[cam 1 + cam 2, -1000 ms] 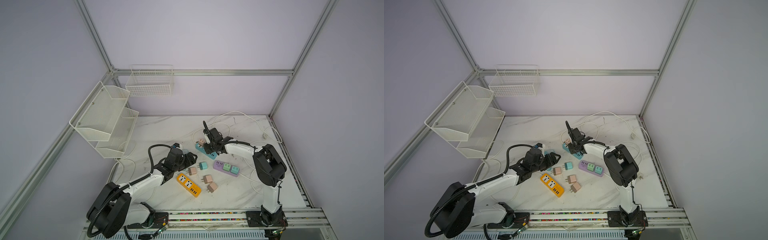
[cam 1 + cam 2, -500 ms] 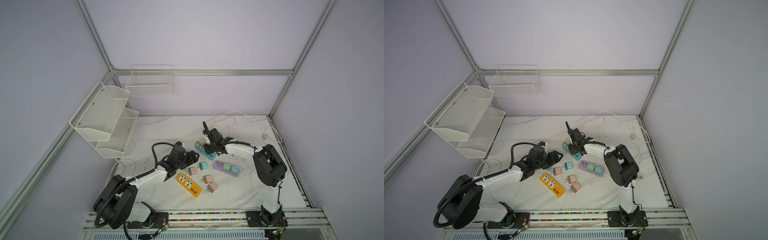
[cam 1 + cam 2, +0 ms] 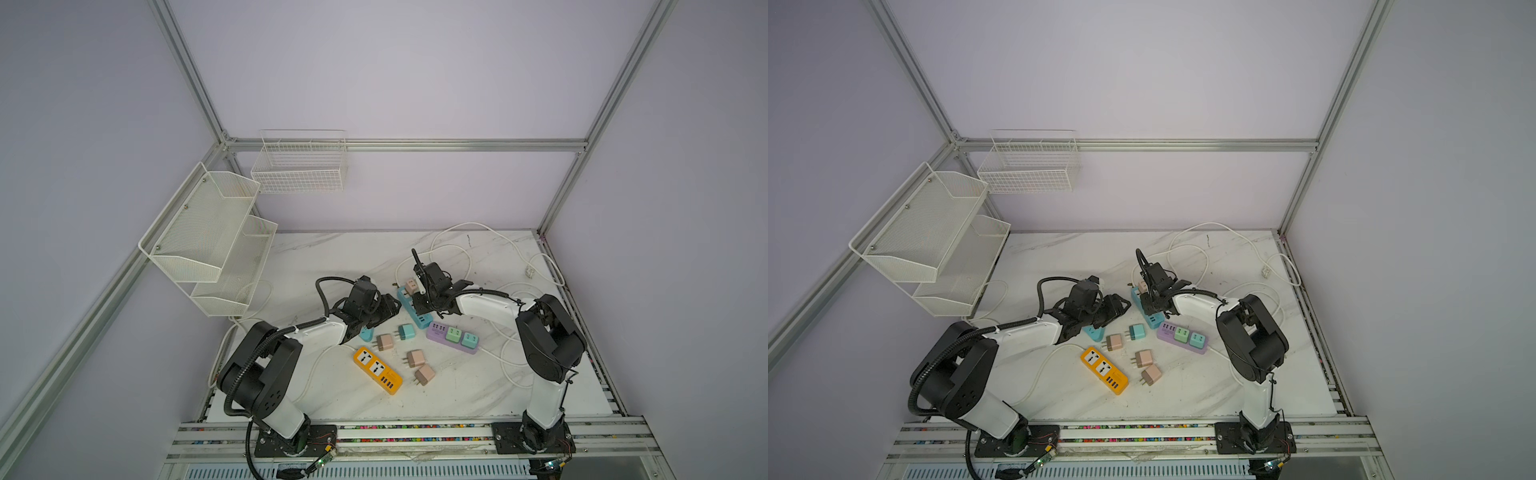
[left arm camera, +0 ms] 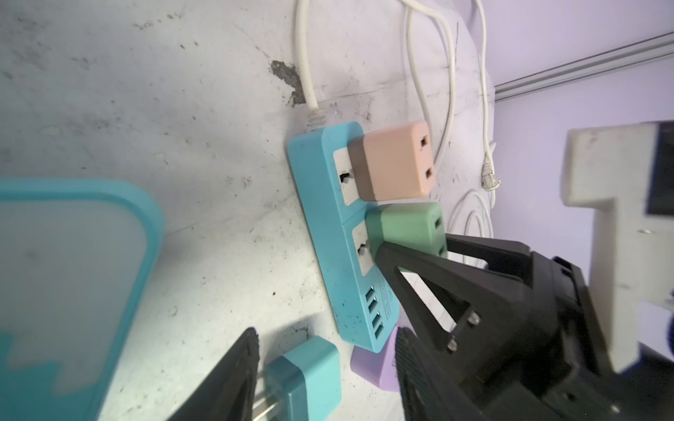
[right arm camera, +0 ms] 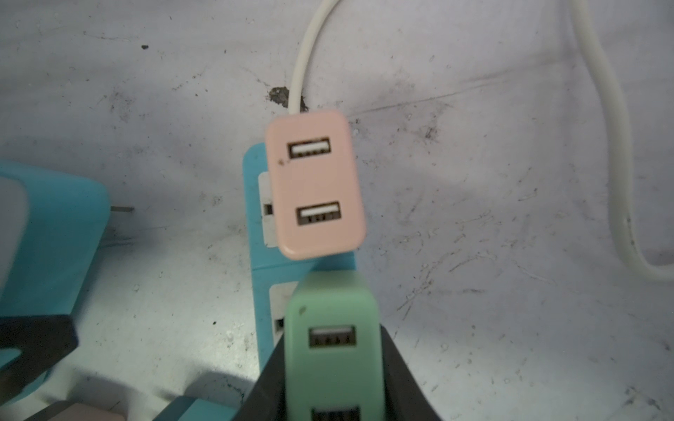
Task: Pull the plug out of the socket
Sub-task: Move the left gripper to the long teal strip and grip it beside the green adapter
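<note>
Two things changed in the last second. My left gripper (image 3: 388, 306) has moved in, so the blue power strip (image 4: 321, 226) now lies just ahead of its fingertips; its jaws are still partly open. My right gripper (image 5: 332, 339) has clamped onto the green plug (image 4: 405, 226), which sits between its fingers, apparently still seated in the strip. I judge the pull can start.

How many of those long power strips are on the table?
3. The orange strip lies nearest the front, the purple strip sits right of it, and the blue strip lies behind both. Another could be hidden.
</note>
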Robot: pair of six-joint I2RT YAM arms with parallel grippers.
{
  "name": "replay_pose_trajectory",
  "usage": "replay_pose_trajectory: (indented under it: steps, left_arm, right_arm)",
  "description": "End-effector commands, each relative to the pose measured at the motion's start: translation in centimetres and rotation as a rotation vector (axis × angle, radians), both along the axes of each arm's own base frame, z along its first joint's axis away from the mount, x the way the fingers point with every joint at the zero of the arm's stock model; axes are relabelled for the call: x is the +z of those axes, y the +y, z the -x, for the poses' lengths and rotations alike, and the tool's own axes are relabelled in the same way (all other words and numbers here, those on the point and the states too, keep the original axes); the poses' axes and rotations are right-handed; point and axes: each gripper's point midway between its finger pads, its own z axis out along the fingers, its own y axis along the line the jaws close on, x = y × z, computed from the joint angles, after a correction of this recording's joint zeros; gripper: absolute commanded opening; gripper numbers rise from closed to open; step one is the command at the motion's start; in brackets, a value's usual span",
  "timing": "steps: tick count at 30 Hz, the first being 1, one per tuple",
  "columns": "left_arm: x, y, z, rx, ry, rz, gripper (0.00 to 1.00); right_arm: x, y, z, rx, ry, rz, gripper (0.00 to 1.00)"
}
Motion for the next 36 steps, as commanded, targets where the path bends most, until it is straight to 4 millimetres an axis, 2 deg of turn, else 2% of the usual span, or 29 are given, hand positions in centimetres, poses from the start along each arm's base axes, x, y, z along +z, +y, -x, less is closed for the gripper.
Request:
replay_pose_trajectory:
  steps: [1, 11, 23, 28, 36]
  left_arm:
    - [5.0, -2.7, -3.0, -0.073, -0.13, 0.074, 0.56]
    - [2.5, -4.6, -5.1, -0.112, -0.086, 0.058, 0.46]
    - [-0.9, -4.1, -5.8, -0.073, -0.022, 0.004, 0.4]
    - [-2.1, -4.2, -5.7, -0.078, 0.006, -0.008, 0.38]
    - [-4.3, -3.0, -4.2, -0.042, 0.044, -0.062, 0.32]
  right_arm:
    - [1.3, 0.4, 0.2, -0.026, -0.021, -0.02, 0.32]
    - [1.0, 0.9, 0.2, -0.027, -0.021, -0.016, 0.32]
    - [0.7, 1.4, 0.2, -0.021, -0.02, -0.011, 0.32]
    - [0.6, 1.6, 0.2, -0.019, -0.02, -0.01, 0.32]
    - [0.6, 1.3, -0.3, -0.041, -0.037, 0.005, 0.39]
